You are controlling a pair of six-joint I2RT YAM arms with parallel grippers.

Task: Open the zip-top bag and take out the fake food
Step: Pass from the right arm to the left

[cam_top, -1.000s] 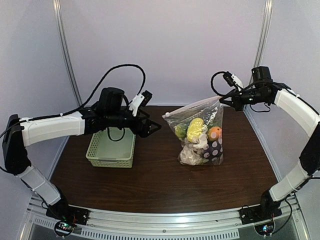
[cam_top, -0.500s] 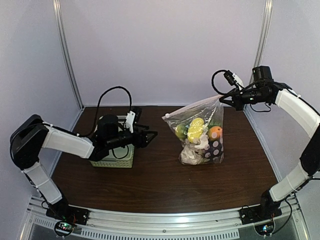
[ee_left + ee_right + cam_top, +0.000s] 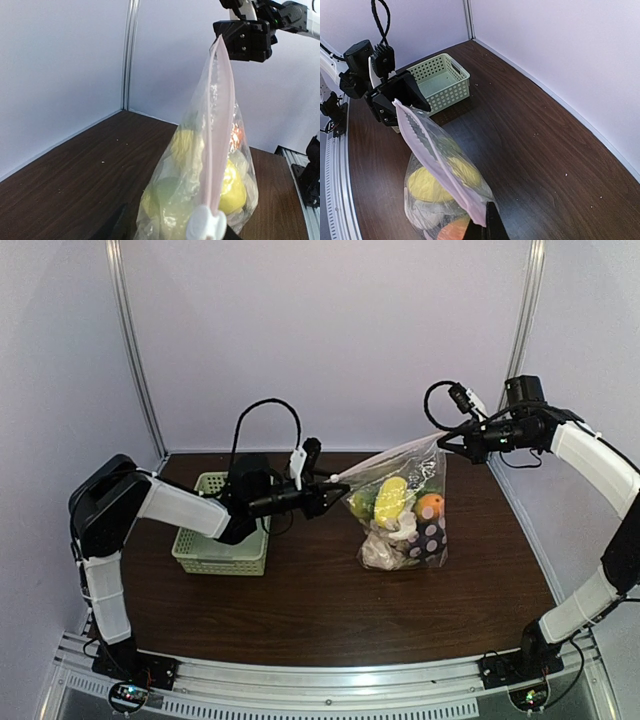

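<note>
Over the middle of the bench [image 3: 320, 610]: the zip-top bag [image 3: 402, 472] is hanging stretched between the two arms. Its bottom is resting on the wood and its pale zip strip [image 3: 218, 125] is sloping up from left to right along the top.
Right hand [image 3: 447, 443]: is pinching the upper right end of the zip strip, jaws closed tight on it.
Left hand [image 3: 326, 487]: is sitting at the lower left end of the strip, jaws standing part-way apart on either side of the white slider [image 3: 205, 226]. I cannot tell whether they are touching it.
Fake food [image 3: 392, 498]: is lying heaped in the lower half of the bag, with yellow and green pieces on top, an orange one to the right and whitish lumps at the bottom.
Bag mouth: is looking closed along the strip, as far as I can see.
Green basket [image 3: 222, 540]: is sitting on the bench left of the bag, apart from it, partly under the left arm.
</note>
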